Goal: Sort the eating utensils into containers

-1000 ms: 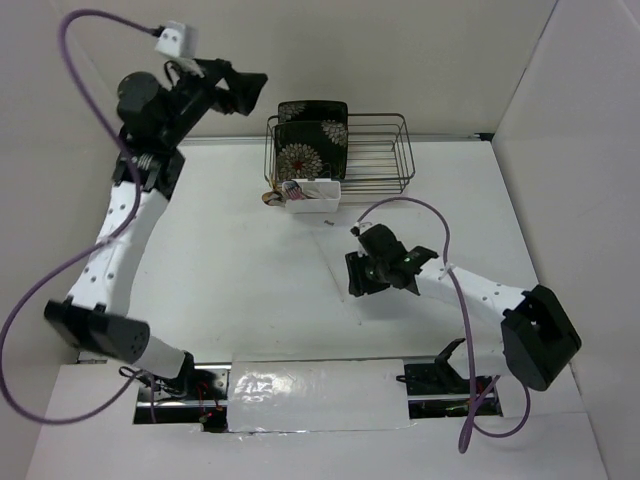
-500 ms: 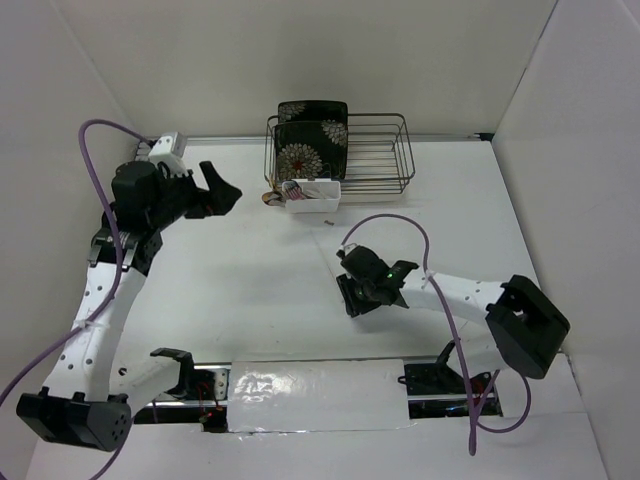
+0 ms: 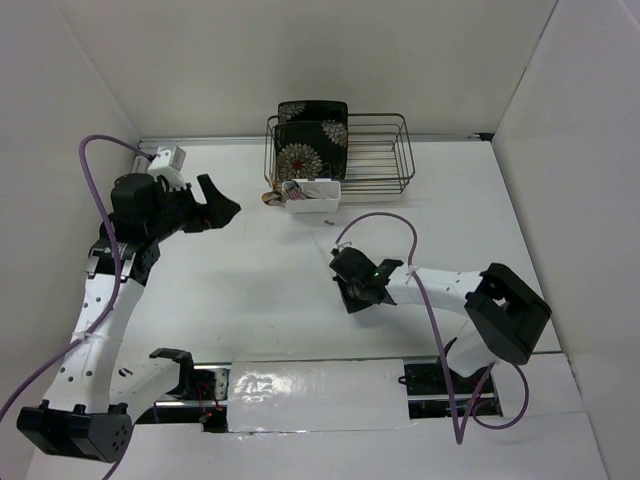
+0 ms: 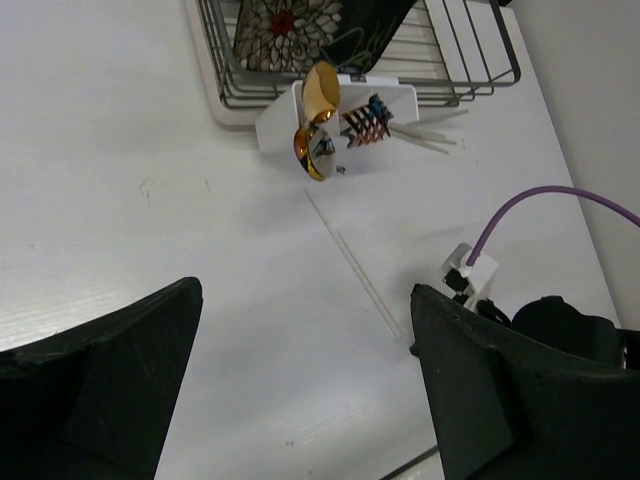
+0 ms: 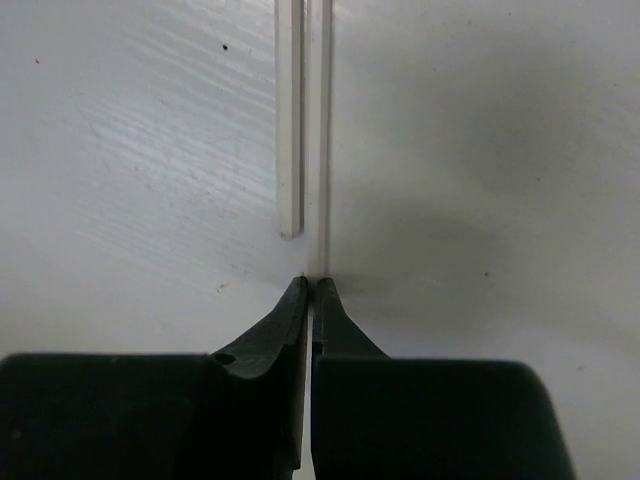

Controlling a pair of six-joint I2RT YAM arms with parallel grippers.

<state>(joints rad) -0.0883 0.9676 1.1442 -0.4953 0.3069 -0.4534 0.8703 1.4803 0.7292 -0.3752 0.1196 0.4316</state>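
Since the earlier view the left arm has swung down from the far corner. Its pincer (image 3: 222,203) now hangs above the surface (image 3: 250,280), fingers spread wide and holding nothing. The right arm has drawn back toward 6 o'clock, and the right pincer (image 5: 312,285) has closed. Its tips pinch the near end of a pale chopstick (image 5: 325,150) lying on the surface. A second chopstick (image 5: 290,120) lies just beside the first at 9 o'clock, untouched. The white tub (image 3: 313,205), holding gold spoons (image 4: 320,92) and pale sticks (image 4: 430,140), stands at 12 o'clock of the right pincer, just beside the 7 o'clock corner of the wire rack (image 3: 385,150).
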